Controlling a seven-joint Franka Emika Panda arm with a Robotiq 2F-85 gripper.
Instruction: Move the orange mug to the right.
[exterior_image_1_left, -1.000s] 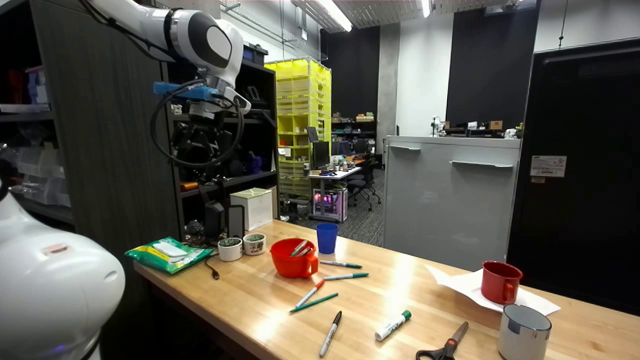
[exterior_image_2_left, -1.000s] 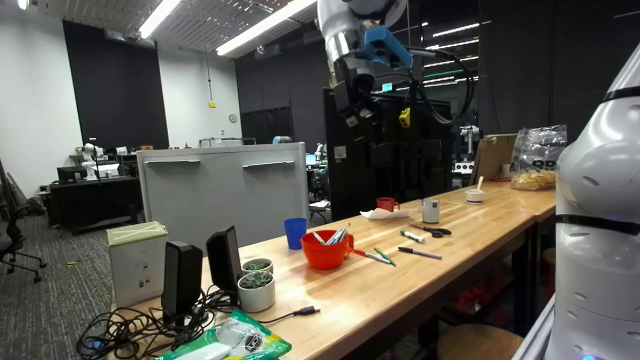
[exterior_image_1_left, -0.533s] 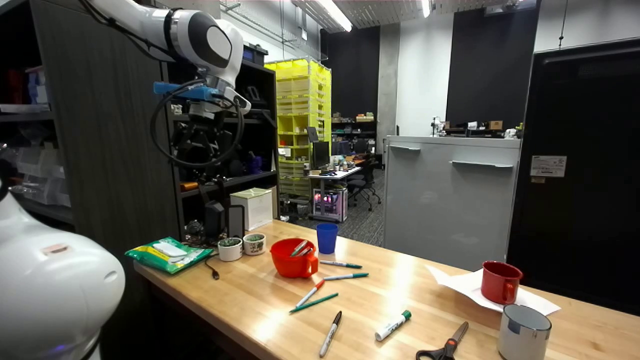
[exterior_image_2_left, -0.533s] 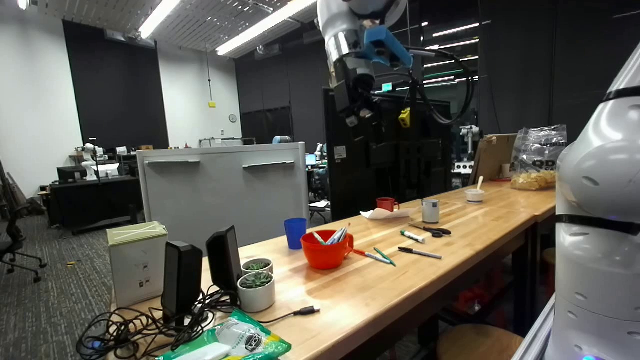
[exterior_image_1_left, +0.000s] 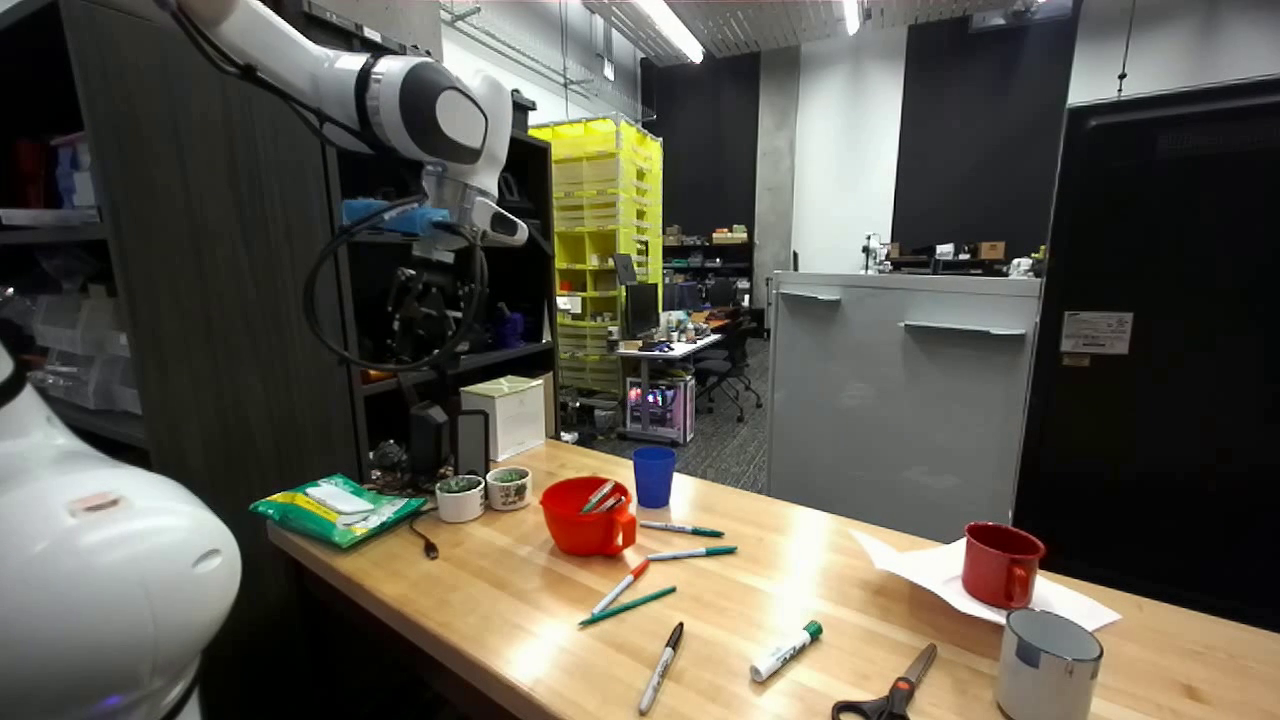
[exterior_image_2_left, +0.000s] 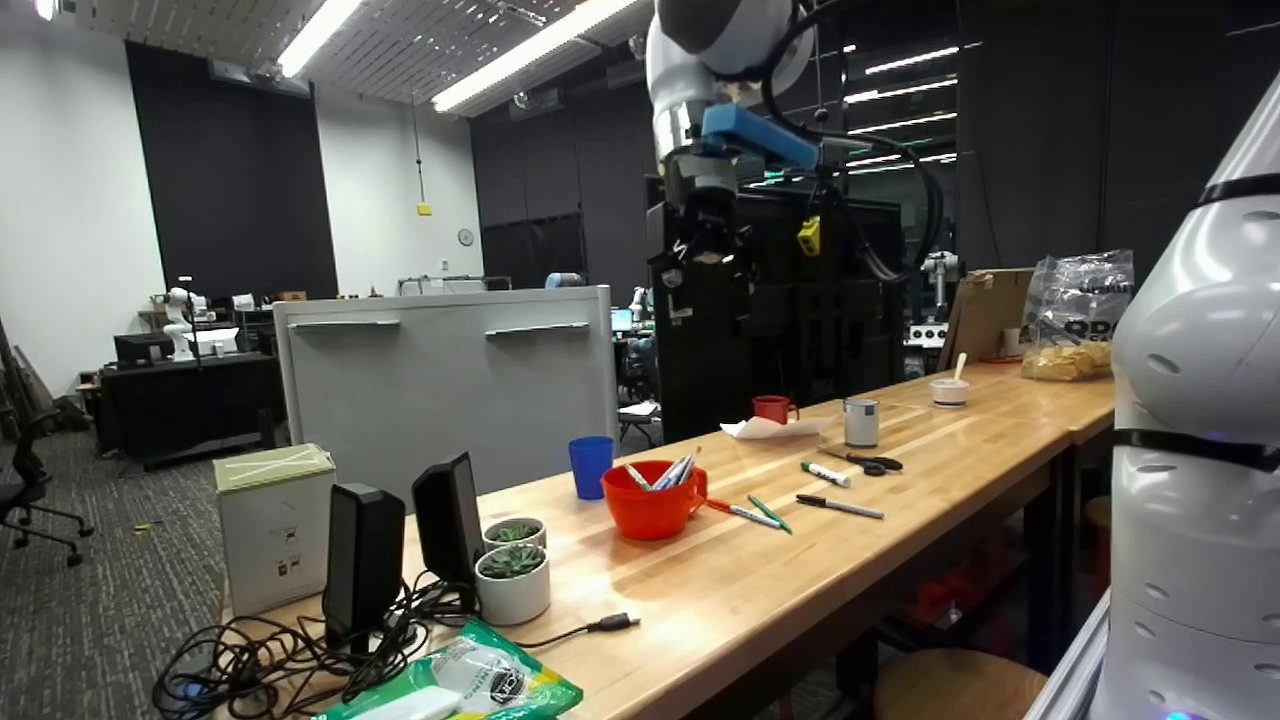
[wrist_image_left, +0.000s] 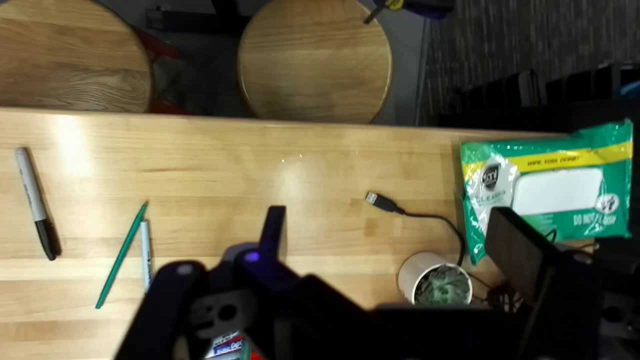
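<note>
Glossy orange-red round mug (exterior_image_2_left: 645, 515): upright on long pale-wood worktop (exterior_image_2_left: 700, 585), slim white-and-green markers (exterior_image_2_left: 678, 472) in it | tapered blue cup (exterior_image_2_left: 591, 468): just beside mug | round white succulent pots (exterior_image_2_left: 513, 600): near | black two-finger gripper (wrist_image_left: 389, 220): high over worktop, well apart from mug, fingers (wrist_image_left: 273, 231) spread wide

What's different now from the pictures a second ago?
The robot arm brought its hand lower, as both exterior views show. The hand is open and has grabbed nothing. The orange mug, blue cup and dark red mug all stayed put.
</note>
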